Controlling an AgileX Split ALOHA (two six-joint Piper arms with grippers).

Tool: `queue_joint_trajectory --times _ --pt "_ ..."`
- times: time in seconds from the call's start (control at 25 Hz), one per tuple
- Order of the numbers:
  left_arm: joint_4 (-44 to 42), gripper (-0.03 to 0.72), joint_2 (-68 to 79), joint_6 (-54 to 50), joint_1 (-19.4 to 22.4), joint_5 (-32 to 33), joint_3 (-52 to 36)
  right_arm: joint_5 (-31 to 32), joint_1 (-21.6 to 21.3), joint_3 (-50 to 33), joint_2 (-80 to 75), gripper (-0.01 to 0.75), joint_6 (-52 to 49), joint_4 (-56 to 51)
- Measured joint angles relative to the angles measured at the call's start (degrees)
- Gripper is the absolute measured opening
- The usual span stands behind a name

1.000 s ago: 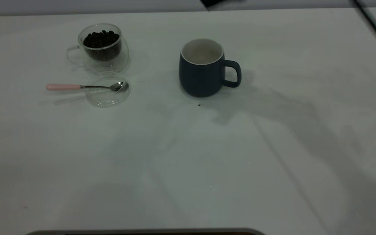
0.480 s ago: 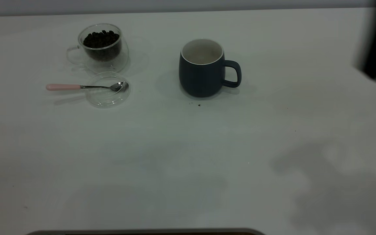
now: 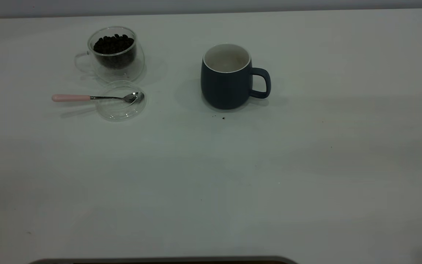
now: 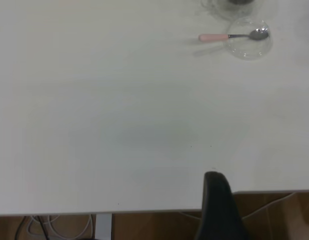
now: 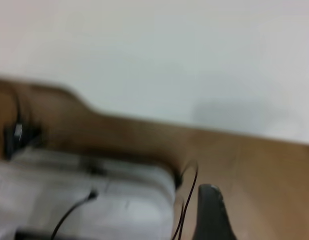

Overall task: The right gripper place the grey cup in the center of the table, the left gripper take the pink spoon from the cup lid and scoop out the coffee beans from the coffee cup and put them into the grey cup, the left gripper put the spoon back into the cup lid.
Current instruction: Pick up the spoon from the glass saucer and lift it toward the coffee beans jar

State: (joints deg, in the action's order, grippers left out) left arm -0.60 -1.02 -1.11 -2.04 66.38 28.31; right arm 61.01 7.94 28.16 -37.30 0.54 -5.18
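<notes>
1. Left gripper [image 4: 218, 200] waits off the table [image 3: 306, 183] edge; I cannot tell how wide its jaws stand.
2. Right gripper [image 5: 210, 210] hangs beyond the table, grip unclear.
3. Grey cup [image 3: 226, 77] stands centred. Pink spoon [image 3: 93, 97] lies across the cup lid [image 3: 121, 108], at six o'clock from the coffee cup [image 3: 114, 55] of coffee beans [image 3: 113, 44].
4. Next, likely: left gripper fetches the spoon.

White tabletop [image 3: 306, 183], few dark specks. Far left: coffee cup [image 3: 117, 55] of coffee beans [image 3: 113, 44], cup lid [image 3: 121, 101] just nearer bearing pink spoon [image 3: 93, 97]. Far centre: grey cup [image 3: 229, 77].
</notes>
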Motion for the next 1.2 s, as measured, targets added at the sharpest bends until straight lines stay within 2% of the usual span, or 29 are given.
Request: queue_joint_trajectory --times 0.12,0.36,0.6,0.72,1.2 --pt "0.0 0.515 0.0 0.0 0.0 0.0 0.0 0.8 -2.6 -0.1 8.9 0.540 1.5 2.3" --pt "0.0 0.515 0.0 0.0 0.0 0.0 0.0 2.3 -2.9 -1.2 22.1 0.540 -2.6 8.0" --pt "0.0 0.515 0.0 0.0 0.0 0.0 0.0 3.0 -3.7 -1.2 34.1 0.539 -3.6 8.6" --pt "0.0 0.515 0.0 0.0 0.0 0.0 0.0 3.3 -5.2 -1.2 35.4 0.538 -3.6 8.7" --pt "0.0 0.515 0.0 0.2 0.0 0.0 0.0 3.3 -5.3 -1.2 35.7 0.538 -3.6 8.6"
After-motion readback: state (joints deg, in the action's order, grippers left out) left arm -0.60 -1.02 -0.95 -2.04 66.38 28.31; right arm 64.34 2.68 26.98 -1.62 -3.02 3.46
